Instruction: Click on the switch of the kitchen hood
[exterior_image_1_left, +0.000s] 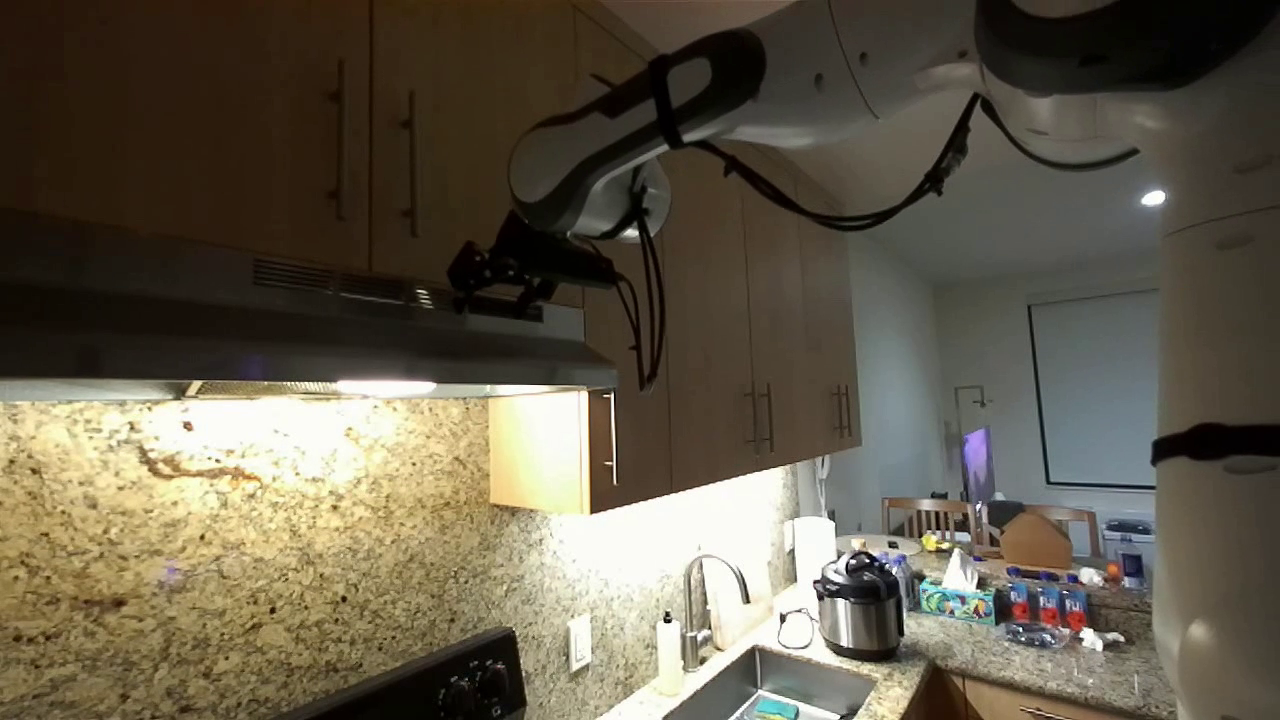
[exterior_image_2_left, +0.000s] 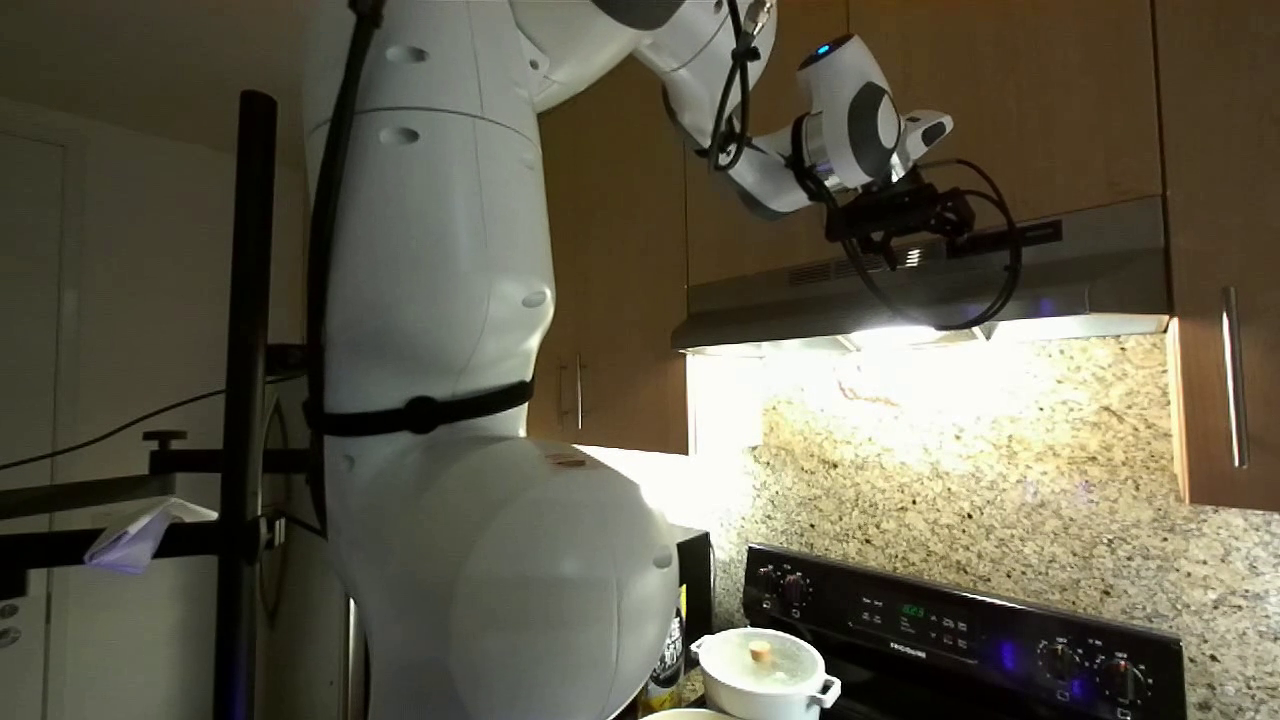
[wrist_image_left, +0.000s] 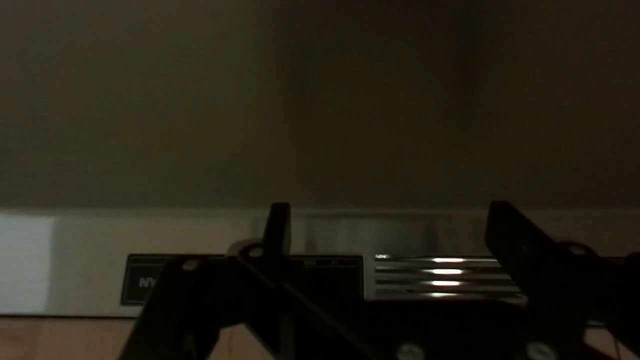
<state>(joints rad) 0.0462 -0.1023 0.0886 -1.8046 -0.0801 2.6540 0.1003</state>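
Note:
The kitchen hood shows in both exterior views (exterior_image_1_left: 300, 335) (exterior_image_2_left: 1120, 265) as a wide dark grey range hood with its light strip (exterior_image_1_left: 385, 387) glowing below. Its front has vent slots and a black panel, which shows in an exterior view (exterior_image_2_left: 1045, 234) and in the wrist view (wrist_image_left: 137, 282) with partly covered lettering. Single switches are too dark to make out. My black gripper (exterior_image_1_left: 490, 295) is at the hood's upper front; it also shows in an exterior view (exterior_image_2_left: 922, 247). In the wrist view its fingers (wrist_image_left: 389, 206) are wide apart and empty, over panel and slots. Contact cannot be told.
Wooden cabinets (exterior_image_1_left: 480, 130) with bar handles (exterior_image_1_left: 412, 165) rise above the hood. A black cable loop (exterior_image_2_left: 1000, 300) hangs from the gripper in front of the hood. Below are a black stove (exterior_image_2_left: 960, 640), a white pot (exterior_image_2_left: 765, 680), and a pressure cooker (exterior_image_1_left: 860, 615) by the sink.

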